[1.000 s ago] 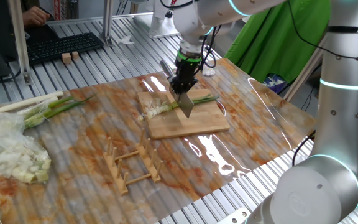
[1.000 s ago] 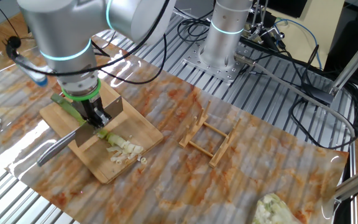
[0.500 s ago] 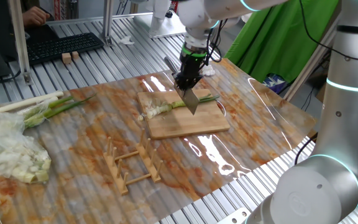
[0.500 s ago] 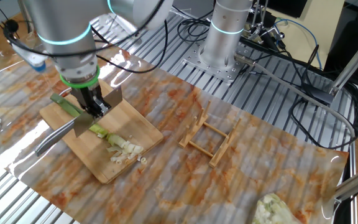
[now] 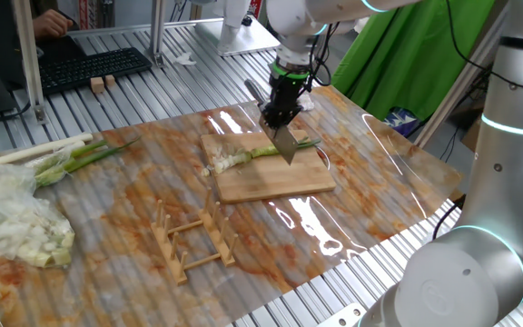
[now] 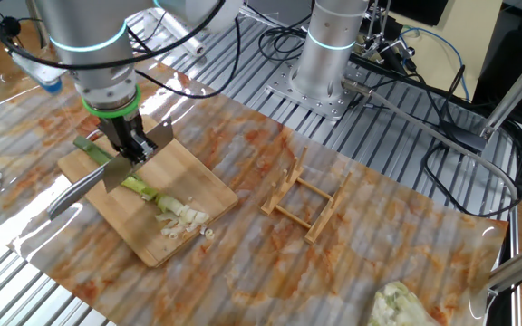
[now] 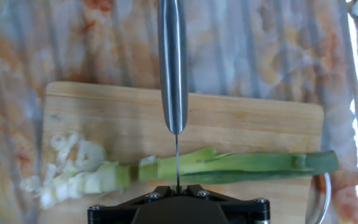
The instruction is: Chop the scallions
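Marbled orange sheeting is seen spread over the ribbed metal worktop (image 5: 80, 118), and on it a wooden cutting board (image 5: 271, 182) is laid. At the left of one fixed view a bundle of whole stalks (image 5: 62, 156) and a plastic-wrapped pale heap (image 5: 16, 222) are set well apart from the board; a wooden rack (image 5: 193, 241) stands nearer the front edge.

On the board, the scallions (image 7: 229, 165) are laid lengthwise: chopped white bits are piled at the left end in the hand view, a short cut section lies next to them, and the uncut green length runs off to the right. The tool (image 6: 127, 149) is clenched on the blade of a knife (image 7: 173, 62) by its spine, just ahead of the handle, and the blade is held edge-down across the stalk, just right of the last cut and seemingly lifted clear of it.

For the step in hand, the blade should probably be shifted a little toward the green end, kept square to the stalk, and pressed straight down to the board, so that slices of even thickness are given and the stalk is not rolled or dragged.
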